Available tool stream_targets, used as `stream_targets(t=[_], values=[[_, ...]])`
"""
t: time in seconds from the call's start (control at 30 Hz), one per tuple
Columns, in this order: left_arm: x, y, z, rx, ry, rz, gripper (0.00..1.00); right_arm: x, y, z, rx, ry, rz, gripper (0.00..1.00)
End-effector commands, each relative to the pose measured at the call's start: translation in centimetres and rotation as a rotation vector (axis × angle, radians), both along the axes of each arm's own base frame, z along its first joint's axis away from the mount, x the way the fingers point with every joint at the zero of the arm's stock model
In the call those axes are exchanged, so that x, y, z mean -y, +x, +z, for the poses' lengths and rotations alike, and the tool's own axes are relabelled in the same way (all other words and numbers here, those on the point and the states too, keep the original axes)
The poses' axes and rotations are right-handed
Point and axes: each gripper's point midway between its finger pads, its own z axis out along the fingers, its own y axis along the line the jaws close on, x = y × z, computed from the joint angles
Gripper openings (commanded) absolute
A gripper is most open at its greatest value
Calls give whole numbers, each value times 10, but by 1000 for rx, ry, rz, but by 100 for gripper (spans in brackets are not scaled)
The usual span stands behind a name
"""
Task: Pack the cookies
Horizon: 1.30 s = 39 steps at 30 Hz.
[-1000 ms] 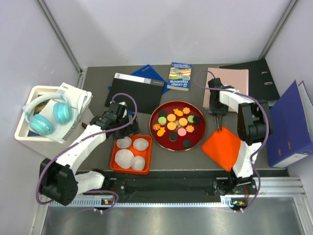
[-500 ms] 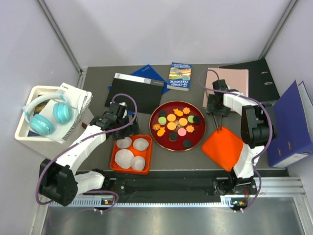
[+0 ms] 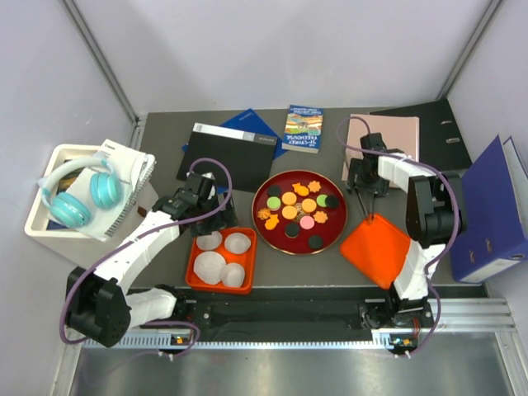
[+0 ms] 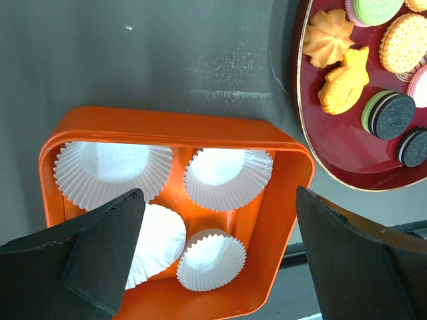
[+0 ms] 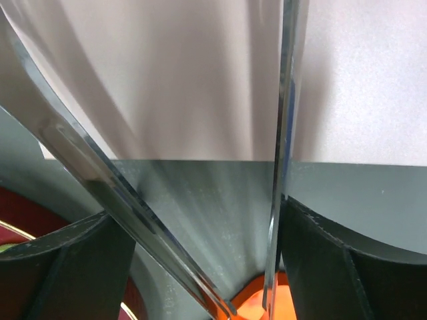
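Four white paper cups (image 4: 227,177) sit in the orange tray (image 4: 173,120), which lies on the left of the bench (image 3: 318,268), closest to the arm bases. The left gripper (image 4: 218,192) hangs above this tray with its jaws spread wide and nothing between them. To the right, about level with the tray, an orange lid (image 3: 375,250) lies flat on the bench.

Just beyond the tray and between the two arms is the round red plate (image 3: 338,224). The cookies (image 3: 289,212) all lie on it in a loose cluster: black, green, yellow, orange and pink discs with orange flower shapes among them. The plate's near-left edge comes close to the tray's far-right corner.

At the plate's right, the right gripper (image 3: 361,183) has its jaws spread wide around a pair of clear tongs (image 5: 288,100). Each finger presses on the outside of one blade, and the blades run down toward the far edge of the lid.

On the left side a white box (image 3: 37,223) holds a spiral notebook (image 3: 132,165) and turquoise headphones (image 3: 82,194). A large blue binder (image 3: 487,214) stands at the right edge. Farthest back lie a black folder (image 3: 224,144), a blue book (image 3: 247,122), a paperback (image 3: 303,128), a pink folder (image 3: 396,136) and a black binder (image 3: 433,124).
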Motion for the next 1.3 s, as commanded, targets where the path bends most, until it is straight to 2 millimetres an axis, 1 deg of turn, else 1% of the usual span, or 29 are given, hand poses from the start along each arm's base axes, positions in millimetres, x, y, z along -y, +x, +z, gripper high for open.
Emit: stream_targets(t=[0.0, 0.03, 0.07, 0.13, 0.23, 0.27, 0.37, 0.4, 0.43, 0.47, 0.5, 0.6, 0.63, 0.67, 0.7, 0.73, 0.77, 0.83, 0.9, 0.93, 0.97, 1.0, 1.03, 1.07, 1.1, 1.13, 1.17, 1.27], values=[[4, 7, 8, 36, -14, -1, 99, 12, -25, -24, -185, -36, -38, 78], [3, 7, 8, 35, -11, 0, 99, 13, -23, -22, -190, -45, -37, 77], [3, 7, 8, 36, -9, 3, 99, 17, -26, -23, -209, -65, -43, 74], [3, 7, 8, 39, -7, 5, 99, 19, -26, -21, -214, -76, -43, 71], [3, 7, 8, 47, -10, 7, 99, 20, -28, -21, -230, -81, -43, 63], [2, 6, 7, 47, -11, 9, 99, 20, -29, -22, -234, -82, -42, 54], [1, 6, 8, 55, -10, 13, 99, 23, -33, -18, -236, -100, -57, 43], [1, 6, 9, 58, -9, 13, 99, 24, -31, -7, -201, -100, -65, 43], [0, 6, 9, 60, -8, 14, 99, 24, -31, -2, -181, -99, -69, 43], [0, 7, 10, 65, -8, 13, 99, 25, -30, 7, -153, -98, -81, 44], [0, 7, 11, 69, -7, 13, 99, 24, -26, 29, -92, -87, -86, 44], [0, 7, 12, 72, -7, 10, 99, 19, -23, 61, -12, -53, -82, 44], [0, 8, 13, 77, -7, 10, 99, 16, -23, 80, 26, -33, -78, 44], [0, 10, 13, 81, -6, 10, 99, 13, -22, 90, 43, -26, -72, 44], [1, 10, 13, 79, -8, 10, 99, 9, -19, 101, 68, -20, -57, 45], [2, 10, 13, 74, -11, 9, 99, 4, -21, 113, 94, -11, -39, 45], [2, 10, 13, 73, -12, 8, 99, 2, -24, 118, 93, -8, -28, 46], [3, 9, 11, 69, -17, 7, 99, -11, -27, 136, 131, 16, 7, 47], [4, 9, 11, 73, -23, 5, 99, -21, -31, 148, 159, 41, 40, 47], [4, 8, 11, 73, -23, 5, 99, -31, -35, 153, 173, 50, 75, 47], [3, 8, 12, 78, -23, 6, 99, -37, -40, 165, 203, 58, 97, 47], [3, 8, 11, 79, -22, 7, 99, -42, -44, 169, 215, 61, 117, 47], [2, 7, 11, 78, -20, 5, 99, -55, -51, 174, 227, 70, 168, 47], [1, 7, 11, 82, -15, 7, 99, -60, -57, 184, 251, 78, 192, 47], [1, 8, 11, 86, -14, 6, 99, -66, -63, 187, 260, 83, 218, 47], [0, 7, 10, 85, -8, 4, 99, -82, -72, 192, 271, 101, 287, 47], [-1, 8, 11, 89, -4, 6, 99, -86, -80, 202, 302, 110, 310, 47], [-4, 10, 13, 98, 11, 8, 99, -107, -104, 207, 310, 142, 410, 47]])
